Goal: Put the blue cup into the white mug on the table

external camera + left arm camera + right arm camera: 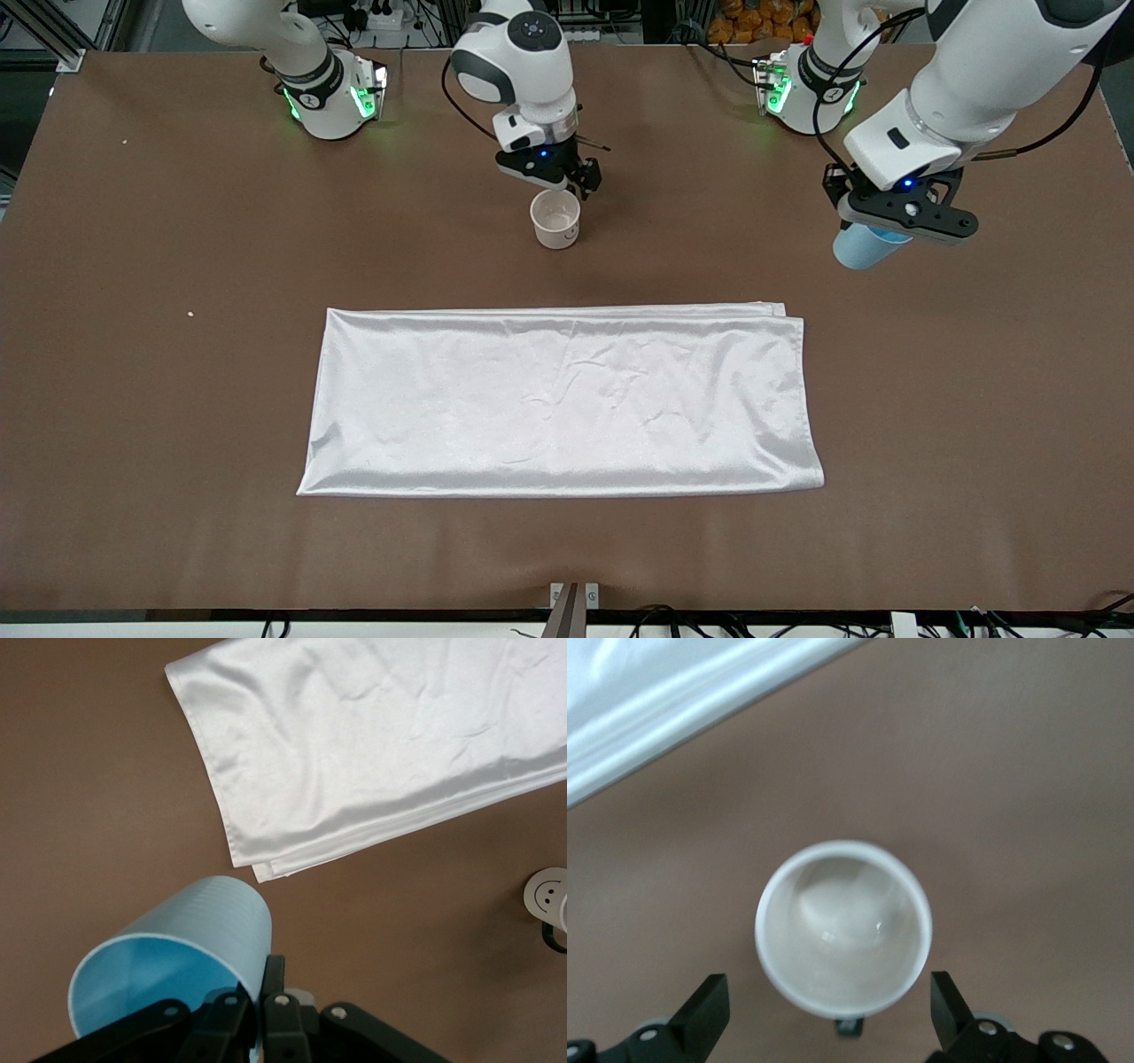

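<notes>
The white mug [555, 220] stands upright on the brown table [159, 399], its beige inside [843, 926] showing and its dark handle [849, 1026] toward the wrist. My right gripper [567, 180] hangs open just over it, one finger [704, 1010] on each side of the rim [827, 979], touching nothing. My left gripper [897, 215] is up in the air over the table's left-arm end. It is shut on the wall of the light-blue cup [864, 247], which hangs tilted with its mouth [151, 979] toward the wrist camera. The left wrist view also catches the mug [547, 895].
A white wrinkled cloth [558, 399] lies flat in the middle of the table, nearer to the front camera than the mug; its corner [266, 870] shows under the held cup. Both arm bases [332, 93] stand along the table's robot edge.
</notes>
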Action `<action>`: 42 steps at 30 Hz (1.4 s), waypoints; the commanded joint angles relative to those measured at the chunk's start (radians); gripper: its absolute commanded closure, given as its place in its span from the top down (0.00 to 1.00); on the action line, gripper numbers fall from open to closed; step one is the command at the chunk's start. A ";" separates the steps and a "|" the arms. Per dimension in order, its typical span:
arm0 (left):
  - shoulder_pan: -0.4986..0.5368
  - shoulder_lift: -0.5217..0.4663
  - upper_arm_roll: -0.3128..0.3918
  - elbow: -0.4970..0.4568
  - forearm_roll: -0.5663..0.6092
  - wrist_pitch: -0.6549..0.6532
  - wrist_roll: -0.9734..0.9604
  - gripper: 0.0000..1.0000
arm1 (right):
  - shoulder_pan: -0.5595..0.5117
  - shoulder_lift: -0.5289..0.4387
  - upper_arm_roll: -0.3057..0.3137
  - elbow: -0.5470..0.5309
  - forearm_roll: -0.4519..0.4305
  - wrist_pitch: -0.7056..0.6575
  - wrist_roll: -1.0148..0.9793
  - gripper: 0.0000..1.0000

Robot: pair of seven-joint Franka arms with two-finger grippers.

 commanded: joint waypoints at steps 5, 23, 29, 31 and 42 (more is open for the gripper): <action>0.003 -0.005 -0.099 0.031 -0.012 -0.044 -0.002 0.00 | -0.244 -0.017 0.004 0.067 -0.020 -0.116 -0.320 1.00; -0.001 0.103 -0.418 0.076 -0.019 -0.010 -0.233 0.00 | -0.629 -0.004 0.004 0.139 -0.018 -0.153 -0.943 1.00; -0.003 0.174 -0.488 0.076 -0.022 0.056 -0.235 0.00 | -0.706 -0.003 0.004 0.225 -0.020 -0.306 -1.029 1.00; -0.004 0.203 -0.496 0.076 -0.021 0.058 -0.233 0.00 | -0.733 -0.003 0.004 0.254 -0.018 -0.329 -1.068 1.00; -0.036 0.373 -0.619 0.077 0.076 0.179 -0.318 0.00 | -0.874 -0.009 0.004 0.326 -0.017 -0.418 -1.263 1.00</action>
